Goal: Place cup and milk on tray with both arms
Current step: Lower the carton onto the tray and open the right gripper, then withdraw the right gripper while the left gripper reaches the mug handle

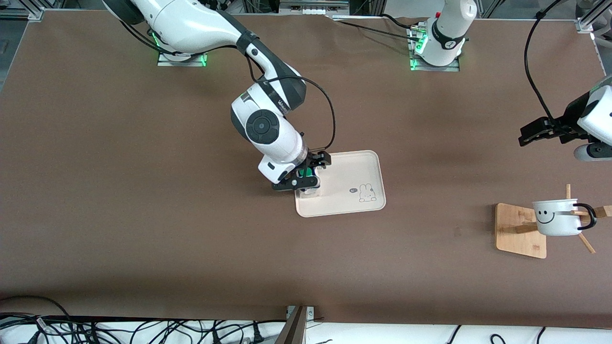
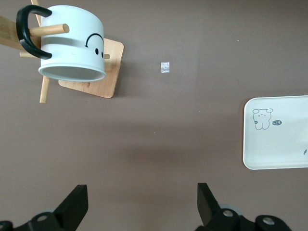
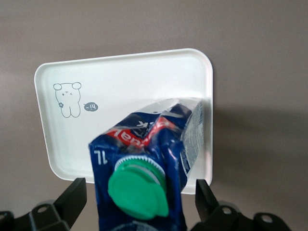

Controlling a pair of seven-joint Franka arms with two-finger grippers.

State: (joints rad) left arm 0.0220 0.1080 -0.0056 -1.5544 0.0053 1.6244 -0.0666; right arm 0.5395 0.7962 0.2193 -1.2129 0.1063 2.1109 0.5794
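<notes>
One milk carton [image 3: 144, 159] is standing on the tray [image 1: 356, 167] mid-table, and I'm seeing my right gripper [image 1: 306, 177] spread around it, fingers clear of its sides. Toward the left arm's table edge, the smiley mug [image 1: 557, 217] is hanging on a wooden stand [image 1: 519, 234]; my left gripper [image 2: 142, 207] is hovering wide open, gripping nothing.

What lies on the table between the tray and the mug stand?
Only bare table between the tray and the stand, apart from one tiny pale scrap; the left wrist view shows it.
</notes>
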